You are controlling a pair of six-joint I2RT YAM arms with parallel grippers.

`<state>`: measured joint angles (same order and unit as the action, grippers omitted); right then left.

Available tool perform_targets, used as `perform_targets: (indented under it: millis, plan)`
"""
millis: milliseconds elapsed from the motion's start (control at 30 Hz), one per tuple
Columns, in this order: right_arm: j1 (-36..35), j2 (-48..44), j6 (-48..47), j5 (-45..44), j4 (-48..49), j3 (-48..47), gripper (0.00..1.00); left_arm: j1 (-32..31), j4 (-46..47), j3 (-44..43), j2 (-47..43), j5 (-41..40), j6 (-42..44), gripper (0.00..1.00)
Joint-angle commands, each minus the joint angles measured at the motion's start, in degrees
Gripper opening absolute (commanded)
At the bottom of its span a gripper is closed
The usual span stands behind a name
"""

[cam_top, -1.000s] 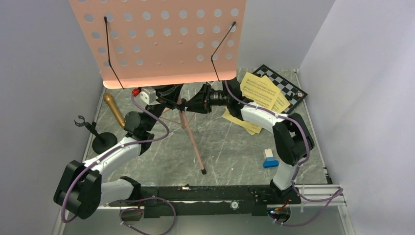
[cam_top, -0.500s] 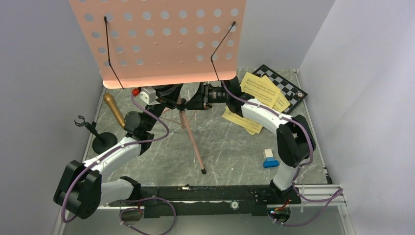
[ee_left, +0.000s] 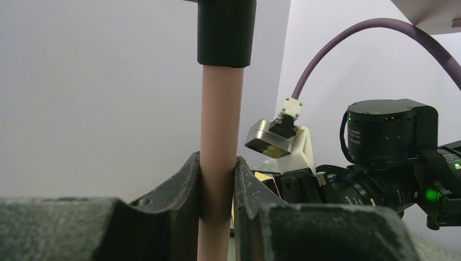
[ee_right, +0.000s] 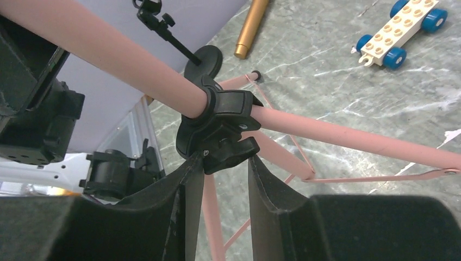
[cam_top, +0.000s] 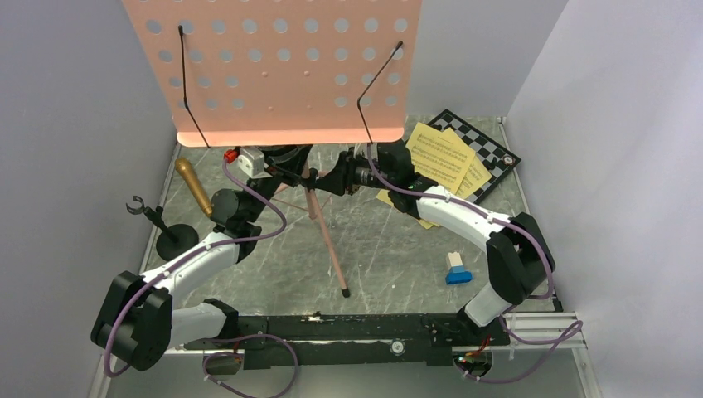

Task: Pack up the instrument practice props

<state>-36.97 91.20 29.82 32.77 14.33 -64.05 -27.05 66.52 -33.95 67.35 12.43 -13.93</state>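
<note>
Grey marbled tabletop is filling the floor of a white-walled booth, and the two arms are reaching away from its near edge toward the middle.

The pink music stand is standing upright on its tripod at the centre of the table. Its perforated desk is looming across the top of the overhead view, and one leg is stretching toward the near edge.

The left gripper is clamping the stand's pink pole just below a black sleeve, both fingers pressing flat against it. From the other side, the right gripper is closing on the knob of the black collar where the legs are meeting the pole. One finger is sitting on each side of that knob, touching it.

The chessboard is lying at the far right corner. The yellow sheet-music pages are fanning out partly over its near edge, and the right arm is passing in front of them.

Along the left edge, the black mic stand is standing on its round base. The gold-brown microphone is lying on the table just beyond it, apart from it.

A blue-and-white toy brick car is sitting near the right arm's base, well apart from the stand
</note>
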Motion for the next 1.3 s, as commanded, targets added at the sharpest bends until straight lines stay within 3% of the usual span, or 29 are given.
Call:
perform_targets:
  millis: [0, 33, 67, 133, 200, 300, 400, 633, 800, 867, 1033, 1200, 1267]
  plan:
    - [-0.52, -2.78, -11.87, -8.48, 7.31, -0.10, 0.00, -1.67, -3.52, 1.75, 0.90, 6.06, -6.88, 0.00]
    - [-0.04, -2.81, -8.96, -8.77, 5.54, -1.02, 0.00, -1.69, -3.66, 1.71, 0.79, 6.04, -6.63, 0.00]
    - [0.63, -2.60, -4.94, -7.83, 2.24, -2.39, 0.10, -1.69, -3.80, 1.70, 0.71, 5.95, -6.45, 0.00]
    - [2.19, -2.35, 0.83, -3.92, -0.99, -4.41, 0.45, -1.69, -4.16, 1.63, 0.47, 5.89, -5.82, 0.00]
    - [3.39, -2.90, 7.65, -1.03, 0.87, -3.31, 0.62, -1.69, -5.13, 1.48, 0.02, 5.82, -5.08, 0.00]
    - [4.81, -3.24, 19.25, 2.52, 8.59, 0.48, 0.75, -1.68, -5.76, 1.65, -0.43, 5.60, -4.22, 0.00]
    - [5.57, 0.63, 27.36, 8.33, 8.63, -2.13, 0.78, -1.66, -6.05, 1.79, -0.64, 5.39, -3.91, 0.00]
    - [5.54, 6.47, 40.27, 15.39, 11.25, -5.54, 0.68, -1.66, -6.30, 2.09, -0.71, 5.02, -3.47, 0.00]
    - [5.02, 6.89, 37.51, 15.39, 3.55, -8.08, 0.63, -1.67, -6.32, 2.14, -0.60, 4.82, -3.16, 0.00]
    - [5.09, 6.88, 36.92, 15.23, 3.66, -8.01, 0.53, -1.65, -6.28, 2.04, -0.47, 4.80, -3.21, 0.00]
    - [5.01, 8.20, 36.20, 15.20, 5.05, -8.31, 0.18, -1.69, -6.47, 1.79, -0.41, 5.13, -3.55, 0.00]
    - [5.00, 7.96, 31.23, 13.03, 5.26, -7.59, 0.00, -1.61, -7.06, 1.96, -0.82, 5.10, -3.31, 0.00]
    - [4.94, 6.76, 26.47, 10.92, 5.75, -6.80, 0.00, -1.66, -7.47, 2.11, -0.93, 4.94, -3.23, 0.00]
